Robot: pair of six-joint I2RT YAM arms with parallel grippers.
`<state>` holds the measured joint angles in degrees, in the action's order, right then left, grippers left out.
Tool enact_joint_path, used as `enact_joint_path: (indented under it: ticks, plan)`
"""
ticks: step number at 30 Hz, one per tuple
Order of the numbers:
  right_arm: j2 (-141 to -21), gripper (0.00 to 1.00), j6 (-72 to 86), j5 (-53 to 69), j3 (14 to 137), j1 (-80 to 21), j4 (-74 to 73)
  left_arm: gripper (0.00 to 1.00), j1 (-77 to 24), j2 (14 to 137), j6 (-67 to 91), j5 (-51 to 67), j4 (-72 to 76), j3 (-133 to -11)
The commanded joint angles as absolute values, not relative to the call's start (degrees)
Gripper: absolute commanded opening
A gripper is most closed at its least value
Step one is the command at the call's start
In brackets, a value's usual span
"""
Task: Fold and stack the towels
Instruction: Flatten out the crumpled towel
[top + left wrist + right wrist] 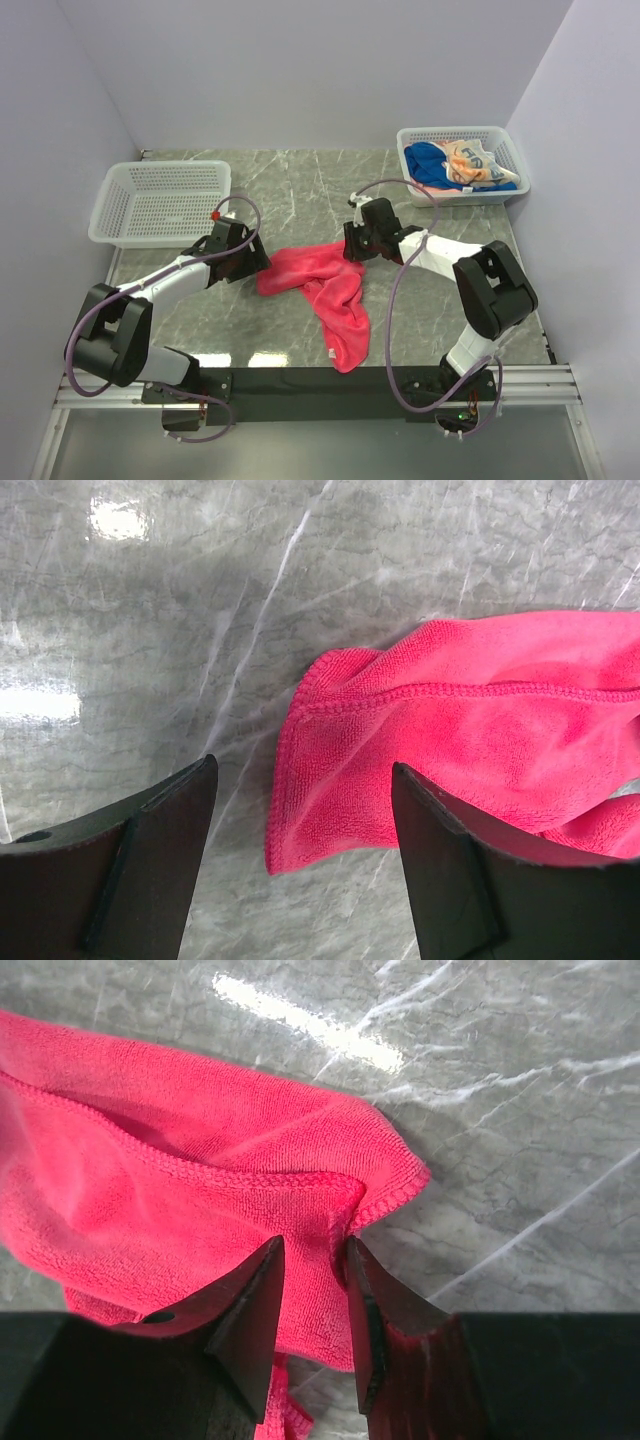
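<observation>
lying in basket [468,196], printed towel [472,160], lettering illegible

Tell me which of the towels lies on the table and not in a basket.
The pink-red towel: it lies crumpled on the table, while the blue towel and the printed towel sit in the far-right basket.

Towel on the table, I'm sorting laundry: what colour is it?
Plain pink-red; the towel shows best in left wrist view.

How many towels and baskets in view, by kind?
Towels: 3 visible (pink-red towel on the table; blue towel and printed towel in the right basket; more may be hidden underneath)
Baskets: 2 (right basket, left basket)
Total: 5
</observation>
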<state>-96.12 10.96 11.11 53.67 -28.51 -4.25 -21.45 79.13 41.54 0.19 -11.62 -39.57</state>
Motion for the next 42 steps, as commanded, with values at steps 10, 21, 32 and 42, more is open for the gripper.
enact_joint_path:
  ticks: [10, 21, 32, 42]
  plan:
    - [-94.75, 0.39, 5.89, 0.09, 58.18, -32.52, -5.98, 0.76, -21.27, 78.13, 40.96, 0.18, -11.42, -41.04]
    - [-95.98, 0.52, 7.38, -6.33, 58.18, -32.87, -5.62, 0.76, -21.27, 77.61, 41.13, 0.18, -11.51, -40.78]
    - [-97.29, 0.4, 5.98, -0.18, 58.97, -32.87, -5.71, 0.76, -21.18, 77.08, 40.96, 0.35, -12.04, -40.87]
    - [-98.87, 0.31, 6.15, -0.18, 59.5, -32.78, -6.85, 0.76, -21.27, 77.08, 40.87, 0.26, -12.3, -40.52]
